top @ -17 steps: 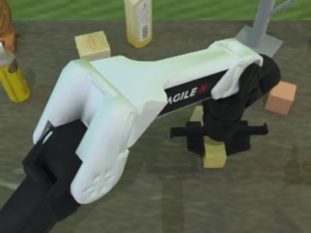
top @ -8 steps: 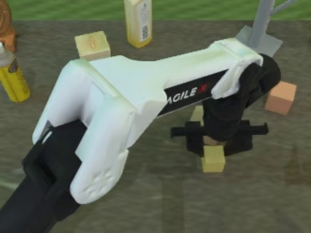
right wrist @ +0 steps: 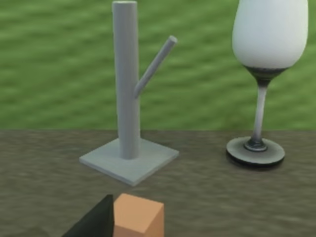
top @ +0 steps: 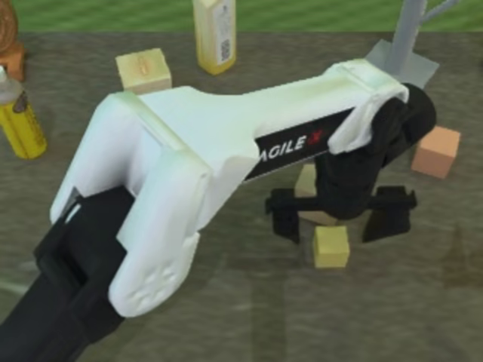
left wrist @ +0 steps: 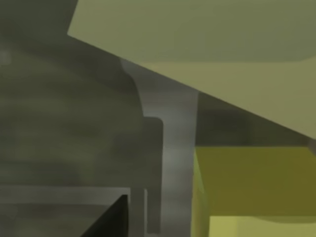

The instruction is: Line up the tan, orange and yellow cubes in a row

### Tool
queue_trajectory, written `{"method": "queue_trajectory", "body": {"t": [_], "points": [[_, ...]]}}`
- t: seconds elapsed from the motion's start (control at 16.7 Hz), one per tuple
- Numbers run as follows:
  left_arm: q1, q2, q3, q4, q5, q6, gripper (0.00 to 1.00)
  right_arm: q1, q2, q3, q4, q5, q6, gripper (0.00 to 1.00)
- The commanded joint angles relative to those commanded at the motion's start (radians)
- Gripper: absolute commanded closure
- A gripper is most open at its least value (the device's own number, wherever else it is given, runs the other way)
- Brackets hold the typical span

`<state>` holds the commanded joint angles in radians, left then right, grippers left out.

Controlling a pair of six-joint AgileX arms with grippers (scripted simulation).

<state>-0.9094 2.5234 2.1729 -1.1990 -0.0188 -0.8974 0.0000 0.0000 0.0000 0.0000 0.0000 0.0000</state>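
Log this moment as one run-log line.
left gripper: open, above yellow cube | yellow cube: on table, released, beside tan cube | orange cube: apart, at right | right arm: not in top view

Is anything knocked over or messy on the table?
Nothing looks tipped or spilled. The yellow cube sits flat by the tan cube, below the open left gripper. The orange cube stands apart at the right, not yet in the row.

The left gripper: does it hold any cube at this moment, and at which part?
Nothing is held. The left gripper is open above the yellow cube, which lies free on the table beside the tan cube.
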Motion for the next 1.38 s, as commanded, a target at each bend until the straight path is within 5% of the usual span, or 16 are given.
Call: {"method": "queue_trajectory", "body": {"t": [0.42, 0.9, 1.38], "points": [[0.001, 0.003, 0.018, -0.017, 0.000, 0.000, 0.00, 0.000, 0.000, 0.000, 0.000, 0.000, 0.000, 0.00], [0.016, 0.005, 0.282, -0.278, 0.000, -0.005, 0.00, 0.000, 0.000, 0.000, 0.000, 0.000, 0.000, 0.00], [0.039, -0.055, 0.226, -0.243, -0.003, 0.003, 0.00, 0.005, 0.054, 0.055, -0.039, -0.002, -0.032, 0.00]]}}
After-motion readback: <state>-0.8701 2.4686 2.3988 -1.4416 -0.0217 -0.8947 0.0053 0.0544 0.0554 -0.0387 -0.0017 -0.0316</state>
